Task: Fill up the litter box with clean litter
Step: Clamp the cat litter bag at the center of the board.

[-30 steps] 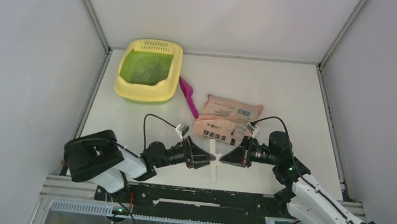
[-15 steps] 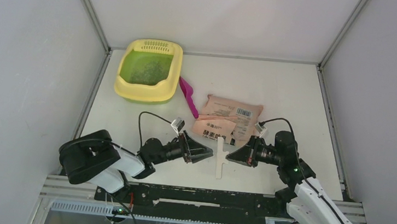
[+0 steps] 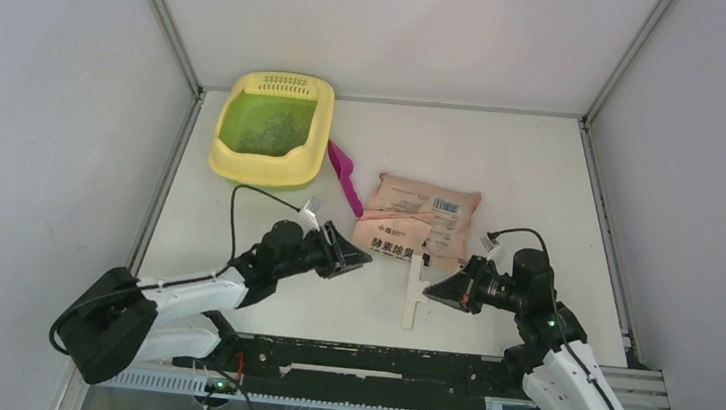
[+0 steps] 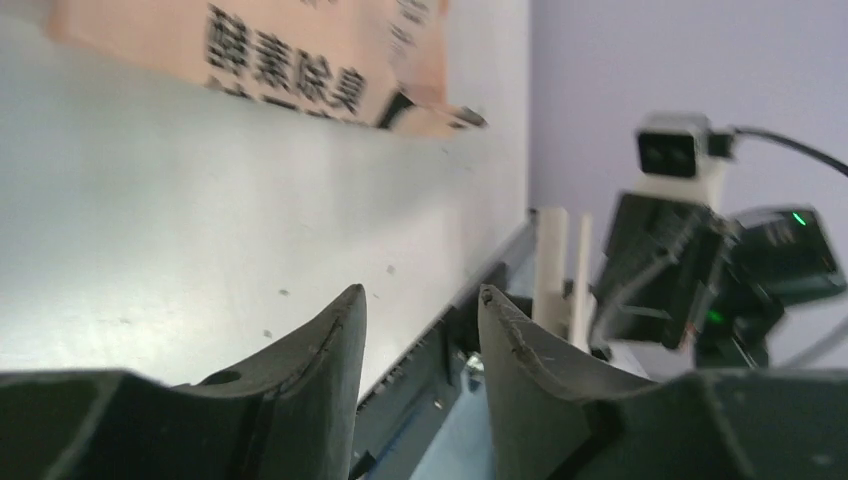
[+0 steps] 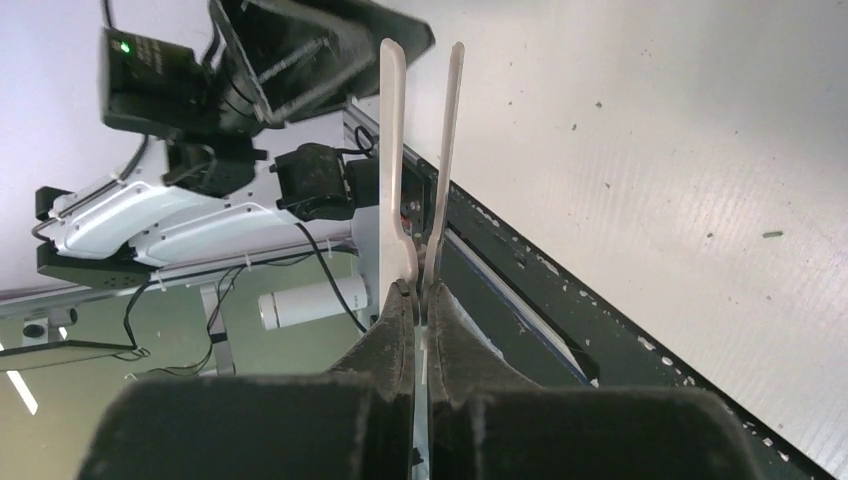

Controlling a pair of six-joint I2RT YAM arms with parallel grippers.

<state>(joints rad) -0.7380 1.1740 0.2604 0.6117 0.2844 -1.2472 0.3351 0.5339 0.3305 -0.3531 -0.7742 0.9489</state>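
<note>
The litter box, pale yellow with a green floor, stands at the far left, with clean litter speckled across its floor. A peach bag lies mid-table. My left gripper hovers open and empty just left of the bag's near corner. My right gripper is shut on the end of a white two-armed clip, held near the table's front edge, below the bag.
A magenta scoop lies between the litter box and the bag. The black rail runs along the near edge, close under the clip. Grey walls enclose the table on three sides.
My left gripper has let go of the clip, opened wider and drawn back to the left and farther up the table. The right gripper has carried the clip a little to the right.
</note>
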